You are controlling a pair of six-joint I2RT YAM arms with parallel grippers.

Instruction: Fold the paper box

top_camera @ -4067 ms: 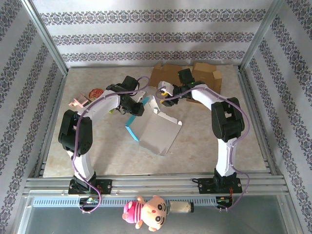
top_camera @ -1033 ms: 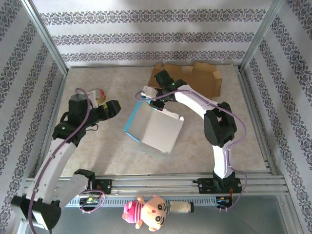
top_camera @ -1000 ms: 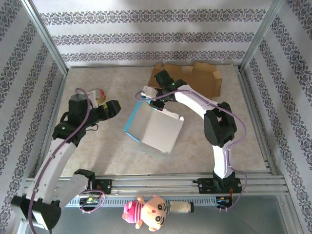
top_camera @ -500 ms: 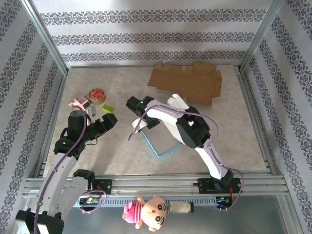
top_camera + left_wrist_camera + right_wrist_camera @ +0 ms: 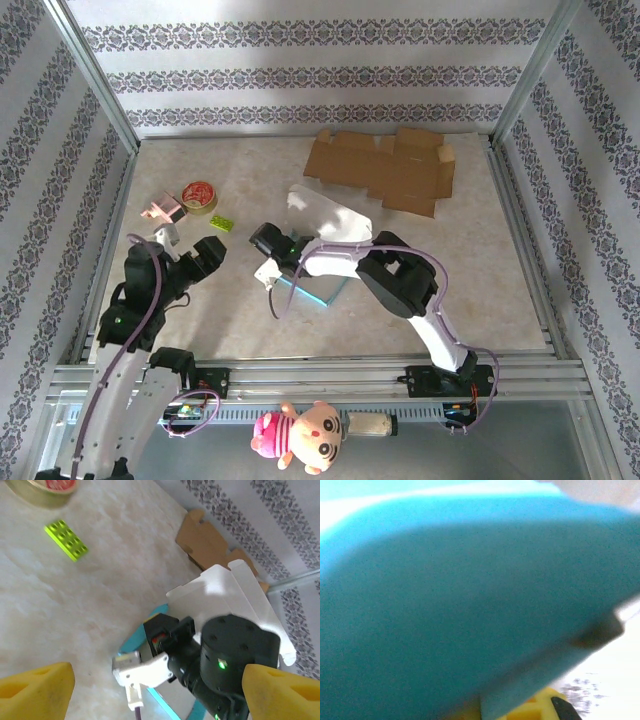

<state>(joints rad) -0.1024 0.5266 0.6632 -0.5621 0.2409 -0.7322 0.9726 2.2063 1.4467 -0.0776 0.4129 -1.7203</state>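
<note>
The paper box [image 5: 325, 215] is white with teal edges and lies in the middle of the table. Its white flap [image 5: 225, 587] rises behind my right arm, and a teal edge [image 5: 156, 614] lies beside the wrist. My right gripper [image 5: 272, 252] reaches across to the left and is shut on the paper box. A teal panel [image 5: 470, 580] sits right against its yellow pad [image 5: 535, 707]. My left gripper [image 5: 190, 248] hovers to the left of the box, apart from it. It is open, its yellow fingertips [image 5: 35, 690] spread wide with nothing between them.
A flat brown cardboard sheet [image 5: 385, 170] lies at the back. A tape roll [image 5: 199, 195], a pink item [image 5: 160, 210] and a green brick [image 5: 222, 224] sit at the left. Metal frame posts border the table, and a plush doll [image 5: 300, 432] hangs on the front rail.
My right arm has raised the white flap of the box. My left arm has drawn back toward its base, and its gripper has opened.
</note>
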